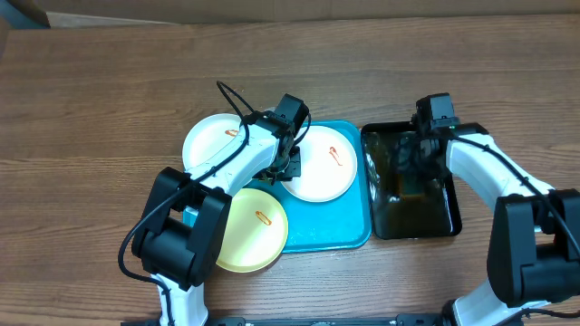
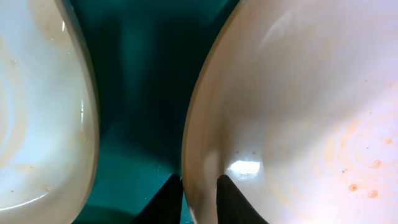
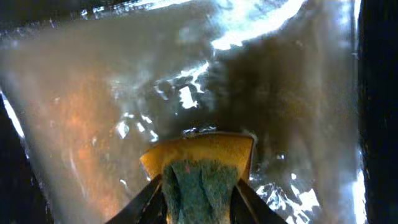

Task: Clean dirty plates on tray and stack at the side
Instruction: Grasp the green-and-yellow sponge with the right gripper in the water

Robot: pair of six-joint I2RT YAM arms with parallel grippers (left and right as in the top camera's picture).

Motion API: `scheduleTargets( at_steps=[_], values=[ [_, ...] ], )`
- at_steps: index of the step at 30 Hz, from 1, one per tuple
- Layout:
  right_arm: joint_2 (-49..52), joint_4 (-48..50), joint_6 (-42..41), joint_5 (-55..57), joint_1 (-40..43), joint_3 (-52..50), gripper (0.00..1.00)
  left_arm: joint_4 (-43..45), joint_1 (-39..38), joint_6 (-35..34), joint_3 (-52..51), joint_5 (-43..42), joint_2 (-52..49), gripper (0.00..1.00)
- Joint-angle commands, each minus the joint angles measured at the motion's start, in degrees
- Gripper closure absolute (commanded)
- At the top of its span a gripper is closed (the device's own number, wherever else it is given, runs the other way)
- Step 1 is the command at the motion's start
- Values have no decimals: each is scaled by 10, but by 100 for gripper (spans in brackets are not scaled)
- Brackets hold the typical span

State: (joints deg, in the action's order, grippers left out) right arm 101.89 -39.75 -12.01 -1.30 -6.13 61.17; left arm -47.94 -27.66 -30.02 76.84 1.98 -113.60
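A: Left gripper [image 2: 199,186]?
B: Open around the near-left rim of the right white plate [image 1: 324,165], one finger [image 2: 166,200] outside, one on the inner face. The plate lies flat at the far right of the turquoise tray [image 1: 337,228] with an orange smear on it.

A: Right?
B: Right gripper [image 3: 199,186] is clamped on a yellow-and-green sponge [image 3: 200,154], low inside the black tray [image 1: 435,226], which looks wet. It sits just beside the turquoise tray's right edge.

A: Other plates?
B: The far white plate [image 1: 213,140] rides over the tray's far left corner. The yellow-green plate [image 1: 256,231] overhangs the near edge at the left. Both have smears.

A: Risks?
B: It'll be a thin bite on a smooth rim. If the plate tips up it can slide out and slap the tray. The left gripper also sits in the narrow gap between all three plates, so any sideways swing would nudge the two overhanging ones, and they could tip off the rim. A wet sponge carried across would likely drip on the table [image 1: 91,91]. And the arms would meet over the tray's right edge if both reach for that plate.

A: Room?
B: It's tight in the tray's middle. The only bare tray floor is at the near right corner. There's open table left of the tray and along the far edge, so my guess is stack on the left. The right side is taken by the black tray.
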Motion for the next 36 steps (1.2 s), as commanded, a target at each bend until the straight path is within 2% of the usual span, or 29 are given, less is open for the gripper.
scheduleTargets(
  at_steps=[1, 2, 4, 14, 17, 19, 20, 22, 24, 30, 36],
  values=[
    [2, -33, 0, -3, -2, 40, 63, 2, 0, -4, -3, -5, -7, 77],
    [2, -41, 0, -3, -2, 39, 55, 2, 0, -4, -3, -5, -7, 77],
    [2, -55, 0, -3, -2, 37, 50, 2, 0, -4, -3, -5, -7, 76],
    [3, -32, 0, -3, -2, -11, 50, 2, 0, -4, -3, -5, -7, 73],
    [3, -23, 0, -3, -2, -20, 58, 2, 0, -4, -3, -5, -7, 70],
    [3, -20, 0, -3, -2, -19, 74, 2, 0, -4, -3, -6, -7, 68],
    [3, -19, 0, -3, -2, -19, 78, 2, 0, -4, -3, -6, -7, 67],
    [2, -19, 0, -3, -2, -19, 84, 2, 0, -4, -3, -5, -7, 70],
    [2, -19, 0, -3, -2, -19, 96, 2, 0, -4, -3, -5, -7, 80],
    [2, -12, 0, -3, -2, -19, 96, 2, 0, -4, -3, -5, -7, 95],
    [2, -45, 0, -3, -2, 13, 96, 3, 0, -4, -3, -6, -7, 96]
  ],
)
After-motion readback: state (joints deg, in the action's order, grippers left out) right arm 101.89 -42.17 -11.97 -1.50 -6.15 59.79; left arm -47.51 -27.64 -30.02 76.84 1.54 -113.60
